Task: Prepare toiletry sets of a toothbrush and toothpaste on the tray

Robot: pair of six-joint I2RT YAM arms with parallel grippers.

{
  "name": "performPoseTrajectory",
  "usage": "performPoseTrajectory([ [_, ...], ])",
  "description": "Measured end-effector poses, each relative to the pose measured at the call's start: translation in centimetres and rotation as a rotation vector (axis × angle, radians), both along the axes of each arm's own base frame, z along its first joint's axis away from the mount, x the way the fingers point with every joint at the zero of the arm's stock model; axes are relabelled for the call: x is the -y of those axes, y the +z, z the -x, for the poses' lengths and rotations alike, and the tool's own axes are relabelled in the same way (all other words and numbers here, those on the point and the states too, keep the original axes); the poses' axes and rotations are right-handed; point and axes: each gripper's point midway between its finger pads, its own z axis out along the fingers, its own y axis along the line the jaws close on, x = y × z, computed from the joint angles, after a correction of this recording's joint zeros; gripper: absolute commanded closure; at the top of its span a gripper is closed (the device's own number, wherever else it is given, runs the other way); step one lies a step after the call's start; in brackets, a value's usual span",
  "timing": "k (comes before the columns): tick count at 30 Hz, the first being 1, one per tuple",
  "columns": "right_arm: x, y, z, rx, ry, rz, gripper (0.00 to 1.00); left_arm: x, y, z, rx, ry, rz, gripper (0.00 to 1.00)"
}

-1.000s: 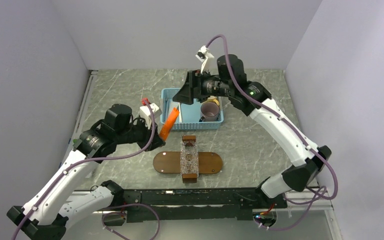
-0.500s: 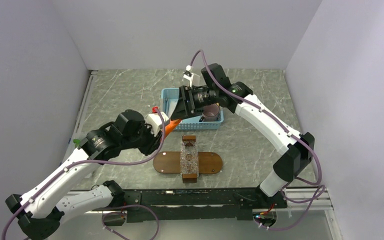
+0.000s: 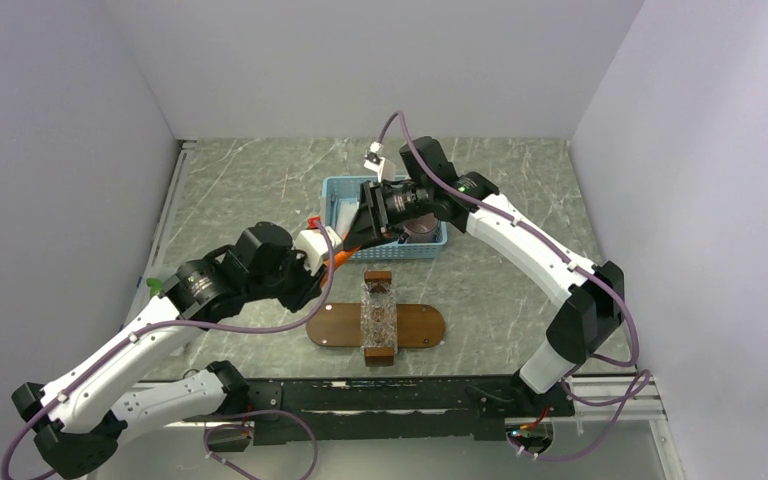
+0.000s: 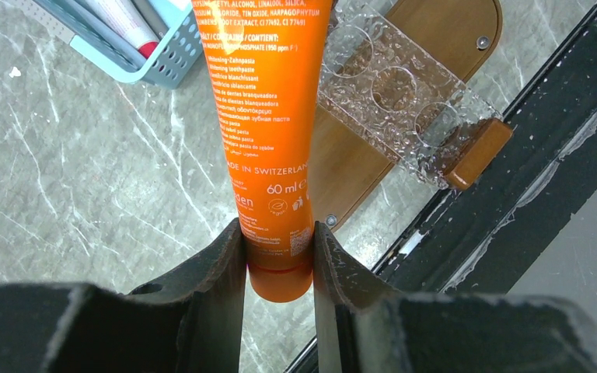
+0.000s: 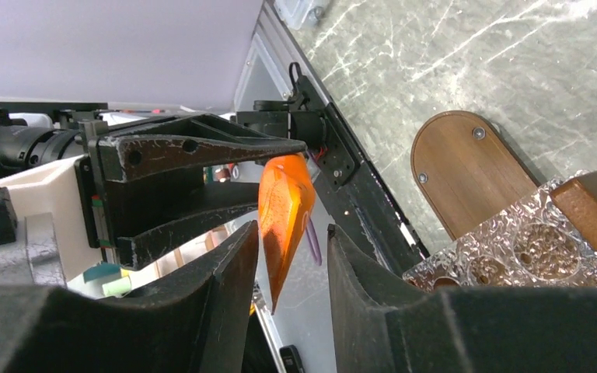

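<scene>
- Left tool [image 4: 278,235] is clamped on the toothpaste [image 4: 264,116] at its round cap end. The tube sticks out past the fingers, in the air.
- The tube hangs over the tabletop [image 3: 240,190], between the basket [image 3: 422,250] and the left end of the tray [image 3: 330,325]. It touches neither.
- Right tool [image 5: 293,233] is narrowed around the tube's flat crimped end, one jaw either side. There's a sliver of gap on one side, so I'd call it not yet a grip.
- This looks like a mid-air handover or regrip, left to right.
- To do it well, the right jaws should land on the flat faces of the crimp, not its edges, or the soft tube will twist out.
- Take a deeper bite than the tip alone, since the crimp is thin and slippery.
- Left should let go only once right is firmly on, with no pulling while both hold.
- Then bring it to the tray near the clear holder [image 3: 378,318]. I can't tell which slot, if any, is meant for the tube.
- Risk: the two tools are very close, so watch for finger-to-finger contact.
</scene>
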Motion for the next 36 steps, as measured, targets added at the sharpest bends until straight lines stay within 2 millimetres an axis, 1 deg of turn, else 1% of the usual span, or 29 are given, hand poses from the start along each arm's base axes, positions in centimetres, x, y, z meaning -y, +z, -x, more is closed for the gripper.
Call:
performPoseTrajectory([
  [7,-0.4,0.6,-0.3,-0.001,-0.014,-0.025,0.7,-0.1,-0.2,0.2,-0.007,-0.005,-0.007,1.0],
  [9,-0.5,0.7,-0.4,-0.003,-0.016,-0.027,0.74,-0.1,-0.2,0.3,-0.008,-0.006,-0.008,1.0],
  [15,-0.7,0.4,-0.3,-0.013,-0.013,-0.022,0.76,0.0,-0.2,0.3,-0.008,-0.008,-0.007,1.0],
  [19,-1.1,-0.2,-0.1,-0.025,-0.004,-0.012,0.79,0.0,-0.1,0.4,-0.007,-0.009,-0.004,1.0],
  [22,-1.2,-0.3,0.0,-0.026,-0.001,-0.011,0.88,-0.1,-0.1,0.4,-0.007,-0.009,-0.003,1.0],
  [23,-1.2,-0.3,0.0,-0.027,-0.001,-0.011,0.93,-0.1,-0.1,0.4,-0.006,-0.009,-0.002,1.0],
  [24,-1.2,-0.3,0.0,-0.03,-0.002,-0.011,1.0,-0.1,0.0,0.4,-0.005,-0.009,-0.002,1.0],
  [29,-1.2,-0.2,0.0,-0.037,-0.007,-0.011,1.0,-0.1,0.1,0.4,-0.001,-0.006,0.0,1.0],
  [30,-1.2,-0.2,0.0,-0.037,-0.007,-0.012,1.0,-0.2,0.1,0.4,0.0,-0.005,0.0,0.94],
  [31,-1.2,-0.2,-0.1,-0.035,-0.008,-0.014,1.0,-0.2,0.1,0.4,0.001,-0.003,-0.001,0.83],
  [32,-1.2,-0.1,-0.1,-0.033,-0.008,-0.015,1.0,-0.2,0.1,0.3,0.003,-0.002,0.0,0.67],
  [33,-1.2,-0.1,-0.1,-0.032,-0.008,-0.015,1.0,-0.2,0.1,0.3,0.004,-0.001,0.0,0.56],
  [34,-1.2,-0.1,-0.1,-0.032,-0.008,-0.015,1.0,-0.2,0.1,0.3,0.006,-0.001,0.001,0.48],
  [36,-1.2,-0.2,-0.1,-0.027,-0.009,-0.012,1.0,-0.2,0.2,0.3,0.015,0.0,0.013,0.41],
])
